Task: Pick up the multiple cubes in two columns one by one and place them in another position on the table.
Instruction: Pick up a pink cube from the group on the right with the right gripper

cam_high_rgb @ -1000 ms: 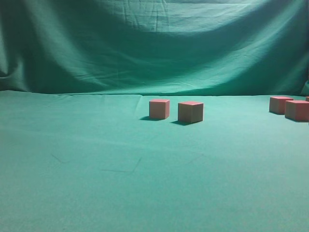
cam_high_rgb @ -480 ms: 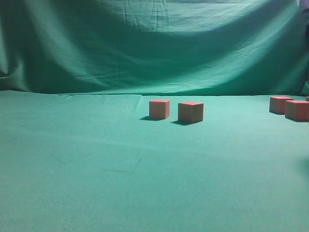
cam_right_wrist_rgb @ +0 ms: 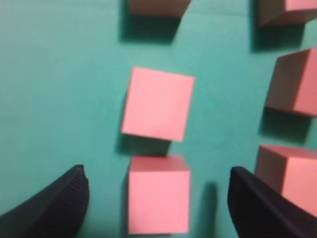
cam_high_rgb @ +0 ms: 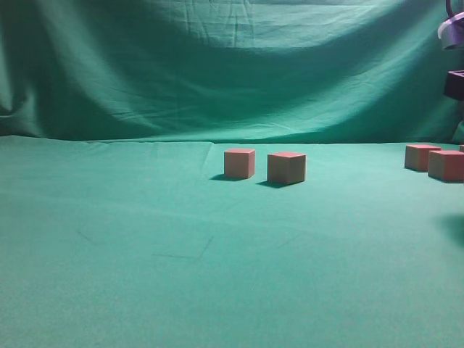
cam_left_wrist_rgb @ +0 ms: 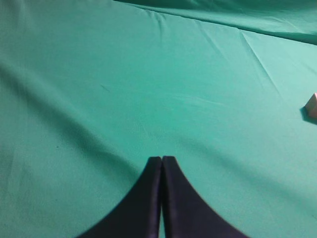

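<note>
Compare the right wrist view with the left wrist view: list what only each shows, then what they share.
Only the right wrist view: the open right gripper, its dark fingers spread wide above two columns of salmon-pink matte cubes, the nearest cube lying between them and a second cube just beyond.

Only the left wrist view: the shut left gripper, its fingers pressed together, over bare cloth, with just a corner of one pink cube at the right edge.

Both: the smooth teal-green cloth table below.

Exterior looks low along the table (cam_high_rgb: 145, 290); right wrist looks down close, perhaps vertically.
</note>
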Robot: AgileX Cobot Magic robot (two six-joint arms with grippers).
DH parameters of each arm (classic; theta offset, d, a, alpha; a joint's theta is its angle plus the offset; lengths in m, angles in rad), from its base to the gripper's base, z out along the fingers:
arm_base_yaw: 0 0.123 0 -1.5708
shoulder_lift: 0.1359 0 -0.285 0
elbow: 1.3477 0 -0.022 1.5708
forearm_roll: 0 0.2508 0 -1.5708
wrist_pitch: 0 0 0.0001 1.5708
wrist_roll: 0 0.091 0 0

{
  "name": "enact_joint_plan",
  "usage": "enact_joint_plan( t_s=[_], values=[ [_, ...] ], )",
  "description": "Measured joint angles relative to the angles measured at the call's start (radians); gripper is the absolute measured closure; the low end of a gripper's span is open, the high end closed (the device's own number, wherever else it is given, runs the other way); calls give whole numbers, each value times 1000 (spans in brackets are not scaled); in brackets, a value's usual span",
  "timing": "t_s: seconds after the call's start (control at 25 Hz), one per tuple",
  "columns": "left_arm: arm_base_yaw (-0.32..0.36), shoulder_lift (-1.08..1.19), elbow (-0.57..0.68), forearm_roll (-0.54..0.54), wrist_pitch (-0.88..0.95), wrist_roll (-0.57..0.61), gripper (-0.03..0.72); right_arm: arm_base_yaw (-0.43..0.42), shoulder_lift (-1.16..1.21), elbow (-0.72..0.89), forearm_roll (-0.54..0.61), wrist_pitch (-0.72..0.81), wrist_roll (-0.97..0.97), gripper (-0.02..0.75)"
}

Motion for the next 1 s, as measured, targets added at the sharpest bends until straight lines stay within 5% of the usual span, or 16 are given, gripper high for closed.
enact_joint_plan(
  t_s=[0.36,0.64,1.0],
  values=[
    [0,0,0,0,0,0,688,-11,49,-1,9,-15,-11,163],
    [0,0,0,0,0,0,688,-11,63,-1,11,-19,-13,478],
    [0,0,0,0,0,0,688,3,50,-173,107,284,-119,476]
  ],
)
